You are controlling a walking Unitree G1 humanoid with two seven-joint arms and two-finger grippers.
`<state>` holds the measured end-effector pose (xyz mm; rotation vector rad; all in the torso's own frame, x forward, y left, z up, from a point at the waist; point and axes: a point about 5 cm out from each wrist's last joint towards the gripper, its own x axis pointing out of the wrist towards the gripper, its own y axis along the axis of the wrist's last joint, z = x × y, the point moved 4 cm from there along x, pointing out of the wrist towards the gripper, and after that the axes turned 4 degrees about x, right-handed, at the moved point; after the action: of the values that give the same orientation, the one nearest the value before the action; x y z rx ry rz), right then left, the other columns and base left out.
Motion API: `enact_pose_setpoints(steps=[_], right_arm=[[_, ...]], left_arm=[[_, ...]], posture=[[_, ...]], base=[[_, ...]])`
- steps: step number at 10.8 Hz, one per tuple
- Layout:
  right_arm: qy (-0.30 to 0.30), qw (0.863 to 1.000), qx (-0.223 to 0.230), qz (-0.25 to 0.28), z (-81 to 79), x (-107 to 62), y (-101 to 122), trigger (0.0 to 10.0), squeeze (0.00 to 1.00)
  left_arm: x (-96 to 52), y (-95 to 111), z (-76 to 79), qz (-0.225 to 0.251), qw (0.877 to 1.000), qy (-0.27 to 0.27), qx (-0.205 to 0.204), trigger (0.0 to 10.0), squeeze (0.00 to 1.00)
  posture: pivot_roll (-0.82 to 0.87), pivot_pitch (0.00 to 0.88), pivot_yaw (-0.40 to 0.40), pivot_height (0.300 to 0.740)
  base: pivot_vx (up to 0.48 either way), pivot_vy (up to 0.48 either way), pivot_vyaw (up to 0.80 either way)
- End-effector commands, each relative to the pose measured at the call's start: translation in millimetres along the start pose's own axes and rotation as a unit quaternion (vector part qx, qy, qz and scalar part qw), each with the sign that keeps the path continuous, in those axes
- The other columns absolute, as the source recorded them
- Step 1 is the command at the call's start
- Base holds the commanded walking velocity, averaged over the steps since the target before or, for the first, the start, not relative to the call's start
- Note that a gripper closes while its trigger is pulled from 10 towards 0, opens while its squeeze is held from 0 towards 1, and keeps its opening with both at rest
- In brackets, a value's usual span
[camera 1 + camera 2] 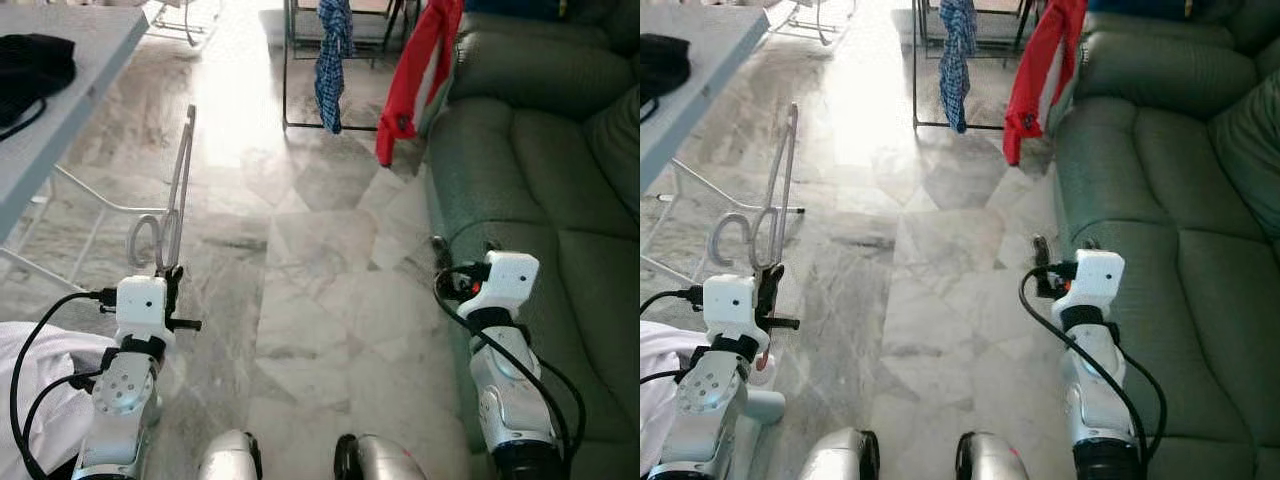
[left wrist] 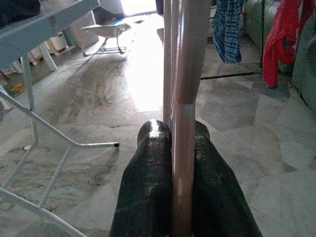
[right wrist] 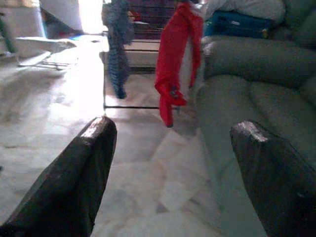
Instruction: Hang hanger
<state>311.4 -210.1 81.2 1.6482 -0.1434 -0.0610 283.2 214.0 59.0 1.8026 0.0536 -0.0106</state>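
A pale hanger (image 1: 181, 180) stands nearly upright over the floor ahead of me on the left, with its hook (image 1: 141, 240) curling down beside the grip. My left gripper (image 1: 172, 275) is shut on the hanger's lower end; in the left wrist view the beige bar (image 2: 190, 59) runs between the two black fingers (image 2: 148, 163). My right gripper (image 3: 175, 128) is open and holds nothing, hovering by the sofa's front edge (image 1: 462, 252). Far ahead stands a dark clothes rack (image 1: 285, 70) with a blue checked shirt (image 1: 333, 55) and a red garment (image 1: 415, 70) hanging from it.
A green sofa (image 1: 560, 170) runs along the right. A grey folding table (image 1: 60, 90) with a black item (image 1: 30, 60) on it stands at the left, its white legs (image 1: 100, 205) reaching onto the marble floor (image 1: 320, 260). White cloth (image 1: 40, 370) lies at lower left.
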Motion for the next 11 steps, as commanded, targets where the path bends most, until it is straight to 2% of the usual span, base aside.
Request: enact_pose_setpoints(steps=[1, 2, 3, 6, 8, 11], right_arm=[[-0.046, 0.999, -0.007, -0.008, 19.3, -4.2, -5.6, 10.0, 0.00], [-0.045, 0.999, -0.015, -0.010, 19.6, -8.5, -9.0, 10.0, 0.00], [-0.026, 0.999, -0.017, -0.012, 13.1, -13.3, -11.7, 10.0, 0.00], [-0.002, 1.000, -0.026, -0.007, 7.3, -10.9, -7.0, 10.0, 0.00], [-0.001, 0.999, -0.036, -0.011, 15.9, -13.8, -6.8, 10.0, 0.00], [0.001, 0.999, -0.039, -0.012, 16.8, -13.8, -6.3, 10.0, 0.00]], left_arm=[[-2.8, -6.7, -5.1, -0.012, 1.000, 0.016, -0.003, 10.0, 0.00], [-3.4, -9.2, -5.1, -0.016, 0.999, 0.025, -0.010, 10.0, 0.00], [-6.0, -11.3, -3.1, -0.018, 0.999, 0.027, -0.014, 10.0, 0.00], [-10.7, -15.4, -5.3, -0.024, 0.999, 0.025, -0.012, 10.0, 0.00], [-15.5, -16.5, -12.3, -0.026, 0.999, 0.022, 0.004, 10.0, 0.00], [-16.1, -18.1, -24.5, -0.029, 0.999, 0.016, 0.025, 10.0, 0.00]], posture=[[0.03, 0.063, -0.025, 0.740], [0.03, 0.066, -0.024, 0.740], [0.03, 0.066, -0.024, 0.740], [0.03, 0.074, -0.035, 0.740], [0.03, 0.084, -0.038, 0.740], [0.02, 0.088, -0.037, 0.740]], base=[[0.000, 0.000, 0.00], [0.000, 0.000, 0.00], [0.000, 0.000, 0.00], [0.000, 0.000, 0.00], [0.000, 0.000, 0.00], [0.000, 0.000, 0.00]])
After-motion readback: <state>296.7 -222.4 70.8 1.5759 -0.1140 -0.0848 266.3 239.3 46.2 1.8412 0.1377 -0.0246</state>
